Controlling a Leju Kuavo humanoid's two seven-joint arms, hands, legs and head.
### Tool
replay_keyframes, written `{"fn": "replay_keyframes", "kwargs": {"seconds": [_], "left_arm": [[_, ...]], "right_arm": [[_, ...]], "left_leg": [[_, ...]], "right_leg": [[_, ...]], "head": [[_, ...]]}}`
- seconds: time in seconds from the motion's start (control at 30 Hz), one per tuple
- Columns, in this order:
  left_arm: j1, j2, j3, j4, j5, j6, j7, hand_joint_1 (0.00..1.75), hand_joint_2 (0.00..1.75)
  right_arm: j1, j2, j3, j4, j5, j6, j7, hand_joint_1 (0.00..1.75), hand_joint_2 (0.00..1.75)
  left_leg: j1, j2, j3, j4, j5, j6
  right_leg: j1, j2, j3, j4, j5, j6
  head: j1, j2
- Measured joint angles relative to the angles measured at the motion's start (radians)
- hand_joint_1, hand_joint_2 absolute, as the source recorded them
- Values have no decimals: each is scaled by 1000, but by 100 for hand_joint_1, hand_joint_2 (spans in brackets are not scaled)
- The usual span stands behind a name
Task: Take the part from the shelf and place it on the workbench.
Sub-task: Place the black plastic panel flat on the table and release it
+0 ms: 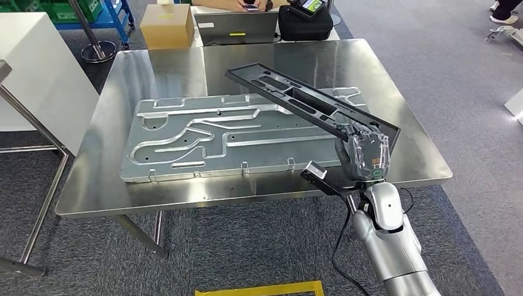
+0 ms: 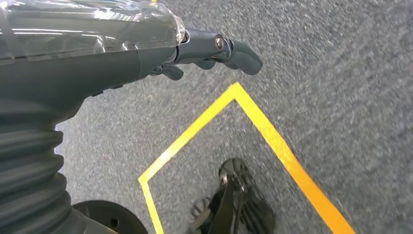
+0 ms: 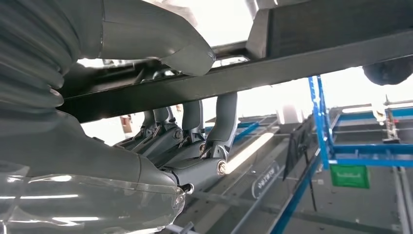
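— Where's the part (image 1: 296,102) now?

— In the right hand (image 1: 365,155); it's a long black moulded piece, gripped at its near end, slanting away over the steel workbench (image 1: 395,92); the far end looks raised above the top, though I can't tell whether any of it touches.

— How is the hand on it?

— Closed round it; in the right wrist view the thumb (image 3: 160,39) lies on one face of the black bar and the fingers (image 3: 221,122) curl up against the other.

— What lies under it?

— A big grey metal plate (image 1: 185,145) with pressed channels, flat on the workbench; the part crosses above its right end.

— And the left hand (image 2: 146,48)?

— Hanging over grey carpet by yellow floor tape (image 2: 272,136); nothing in it, fingers stretched out and a little bent.

— Beyond the workbench?

— A cardboard box (image 1: 166,26), a laptop (image 1: 237,28), a black bag (image 1: 305,26).
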Motion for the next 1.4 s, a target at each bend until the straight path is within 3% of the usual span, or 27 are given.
{"fn": "replay_keyframes", "kwargs": {"seconds": [0.03,0.1,0.17,0.23,0.27,0.33,0.37,0.4,0.43,0.5,0.53,0.57,0.7,0.77,0.83,0.87,0.9,0.97,1.03,1.07,1.17,1.3,1.4], "left_arm": [[0,1,0,0,-1,-1,0,0,175],[-1,2,0,0,-2,-1,0,0,175],[0,5,0,1,-1,-1,0,0,175],[-2,8,0,1,3,-1,1,0,175],[-3,8,0,2,5,-1,1,0,175],[-2,9,0,2,9,0,2,0,175],[0,9,0,2,10,0,1,0,175],[2,9,0,2,11,0,0,0,175],[4,10,1,2,13,0,-3,0,175],[5,16,2,3,17,-1,-7,0,175],[5,19,3,3,19,-2,-8,0,175],[6,23,4,4,22,-2,-11,0,175],[2,25,8,5,52,-12,-56,0,175],[1,28,11,5,62,-29,-84,0,175],[3,33,13,6,64,-50,-101,0,175],[5,35,14,6,64,-61,-107,0,175],[7,37,15,6,64,-71,-110,0,175],[11,43,17,8,64,-91,-114,0,175],[13,50,18,9,62,-105,-115,0,175],[13,55,18,10,60,-108,-115,0,175],[16,66,18,10,55,-110,-113,0,175],[19,71,19,12,53,-119,-111,0,175],[20,76,19,14,52,-125,-111,0,175]], "right_arm": [[1,-2,0,0,0,0,-1,166,175],[3,-3,0,-3,0,0,-2,166,175],[8,-4,0,-7,0,-1,-1,166,175],[12,-4,-1,-12,-1,-1,0,166,175],[13,-5,-1,-15,-1,-1,1,166,175],[20,-5,-2,-20,-3,-1,2,166,175],[26,-5,-3,-21,-5,0,2,166,175],[32,-5,-3,-22,-9,0,2,166,175],[38,-5,-4,-23,-16,1,1,166,175],[48,-5,-5,-25,-30,3,-2,166,175],[51,-5,-6,-27,-36,4,-3,166,175],[53,-5,-7,-28,-39,4,-4,166,175],[69,-11,-17,-55,-46,14,-6,166,175],[81,-18,-26,-68,-52,22,-8,166,175],[97,-24,-38,-77,-60,25,-8,166,175],[108,-26,-46,-81,-62,26,-8,166,175],[119,-29,-52,-84,-63,27,-8,166,175],[143,-33,-65,-97,-63,27,-8,166,175],[163,-35,-79,-116,-62,27,-10,166,175],[171,-35,-85,-125,-62,26,-11,166,175],[193,-36,-103,-148,-62,27,-12,166,175],[221,-36,-126,-171,-62,29,-15,0,0],[237,-36,-144,-187,-66,26,-22,0,0]], "left_leg": [[0,1,8,-4,-9,-8],[-1,3,24,3,-10,-22],[0,5,14,60,10,-34],[2,6,-54,174,16,-43],[2,7,-99,231,-5,-46],[2,7,-178,299,-82,-46],[1,7,-198,293,-104,-43],[-1,6,-207,264,-100,-36],[-5,6,-204,208,-60,-26],[-18,0,-188,86,71,4],[-24,-4,-180,47,119,14],[-29,-8,-176,30,145,19],[-17,-8,-148,-1,147,19],[-10,-8,-131,-15,142,21],[-8,-8,-119,-15,129,20],[-7,-9,-113,-14,122,18],[-5,-9,-106,-12,114,15],[-2,-11,-94,-3,98,6],[-2,-12,-89,7,83,-6],[-4,-13,-89,12,77,-7],[-7,-12,-88,14,71,6],[-4,-12,-83,8,71,1],[-2,-12,-80,6,69,-8]], "right_leg": [[3,-3,15,-33,4,-7],[6,0,34,-48,-17,-29],[3,3,65,-55,-19,-45],[3,2,93,-58,-28,-55],[4,3,102,-58,-37,-58],[8,9,121,-60,-57,-62],[11,12,133,-60,-68,-64],[15,14,147,-60,-79,-65],[19,14,161,-61,-91,-66],[25,15,185,-62,-113,-66],[25,17,191,-62,-123,-64],[24,19,194,-63,-130,-60],[26,21,201,-53,-159,-39],[21,16,149,46,-205,-27],[11,14,58,179,-243,-15],[6,13,24,213,-236,-9],[2,12,8,206,-206,-4],[-5,9,30,90,-105,2],[-4,9,66,-22,-44,-3],[-3,10,73,-46,-35,-8],[0,14,74,-51,-37,-20],[5,15,75,-50,-42,-30],[7,15,76,-50,-45,-35]], "head": [[0,0],[0,0],[0,0],[-1,0],[-1,0],[-1,0],[-1,0],[-1,0],[-1,0],[-1,0],[-1,0],[-1,0],[-3,0],[-2,0],[-3,0],[-3,0],[-3,0],[-3,0],[-3,0],[-3,0],[-3,0],[-3,0],[-3,0]]}}
